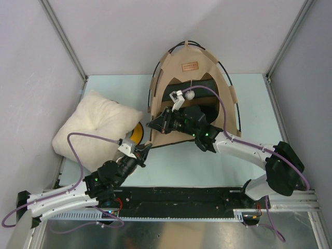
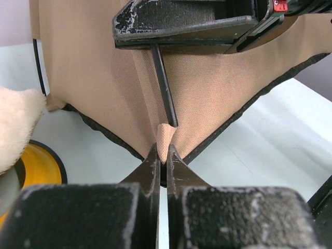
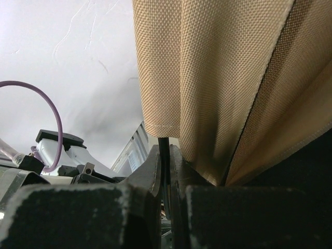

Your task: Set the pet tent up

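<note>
At the far middle of the desk (image 1: 249,104), beside a cream pillow (image 1: 93,127): pet tent (image 1: 192,78), upright. Pinched on its front corner tab (image 2: 165,134): left tool (image 2: 165,151). Clamped on the black pole (image 2: 165,88) beside it: right tool (image 3: 165,153).

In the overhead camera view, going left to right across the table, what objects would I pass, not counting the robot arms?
cream pillow → yellow bowl holder, peeking out from under the pillow's right edge → pet tent
</note>
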### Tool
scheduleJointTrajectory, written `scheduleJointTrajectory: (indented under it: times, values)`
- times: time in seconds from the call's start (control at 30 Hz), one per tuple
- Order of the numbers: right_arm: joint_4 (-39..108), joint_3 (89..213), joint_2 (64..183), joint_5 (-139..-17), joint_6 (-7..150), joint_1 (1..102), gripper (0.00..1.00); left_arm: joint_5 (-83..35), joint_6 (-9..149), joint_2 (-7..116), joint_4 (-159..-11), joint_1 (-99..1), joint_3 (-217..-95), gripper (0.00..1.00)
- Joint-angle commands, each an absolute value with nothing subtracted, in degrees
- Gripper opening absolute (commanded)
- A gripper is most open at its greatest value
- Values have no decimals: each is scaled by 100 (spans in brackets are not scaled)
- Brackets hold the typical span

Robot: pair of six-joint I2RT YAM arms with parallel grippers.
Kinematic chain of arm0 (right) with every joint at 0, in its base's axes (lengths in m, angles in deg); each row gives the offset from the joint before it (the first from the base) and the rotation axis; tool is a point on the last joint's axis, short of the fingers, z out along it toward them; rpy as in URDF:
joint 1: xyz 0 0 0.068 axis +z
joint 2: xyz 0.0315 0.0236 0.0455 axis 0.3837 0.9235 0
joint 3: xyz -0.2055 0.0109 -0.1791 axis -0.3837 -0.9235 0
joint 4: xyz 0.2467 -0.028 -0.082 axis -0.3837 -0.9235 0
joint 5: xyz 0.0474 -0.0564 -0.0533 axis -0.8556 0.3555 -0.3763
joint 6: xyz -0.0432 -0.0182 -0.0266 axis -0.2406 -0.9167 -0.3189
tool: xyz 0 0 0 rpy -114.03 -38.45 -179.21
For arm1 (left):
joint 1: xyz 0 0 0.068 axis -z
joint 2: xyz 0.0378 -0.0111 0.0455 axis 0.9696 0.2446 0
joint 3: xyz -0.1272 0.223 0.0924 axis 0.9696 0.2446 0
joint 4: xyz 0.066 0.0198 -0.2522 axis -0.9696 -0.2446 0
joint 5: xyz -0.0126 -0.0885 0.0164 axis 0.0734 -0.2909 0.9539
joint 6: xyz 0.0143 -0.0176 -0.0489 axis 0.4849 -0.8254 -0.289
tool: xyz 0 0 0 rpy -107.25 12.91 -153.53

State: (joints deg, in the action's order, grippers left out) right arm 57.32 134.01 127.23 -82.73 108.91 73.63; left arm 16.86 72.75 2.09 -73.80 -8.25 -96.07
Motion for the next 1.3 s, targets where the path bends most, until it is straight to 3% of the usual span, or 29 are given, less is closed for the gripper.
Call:
scheduleJointTrajectory:
  times: [0.0, 0.57, 1.27]
  values:
    - [6518, 13524, 12537, -7196, 10923, 6827, 0, 1463, 7192, 304, -8119, -729, -9430, 0]
    - [6656, 13634, 12490, -7306, 11021, 6745, 0, 1418, 7274, 409, -8047, -729, -9409, 0]
    - [6955, 13707, 13143, -7268, 10897, 6870, 0, 2103, 8707, 600, -6700, -519, -9038, 0]
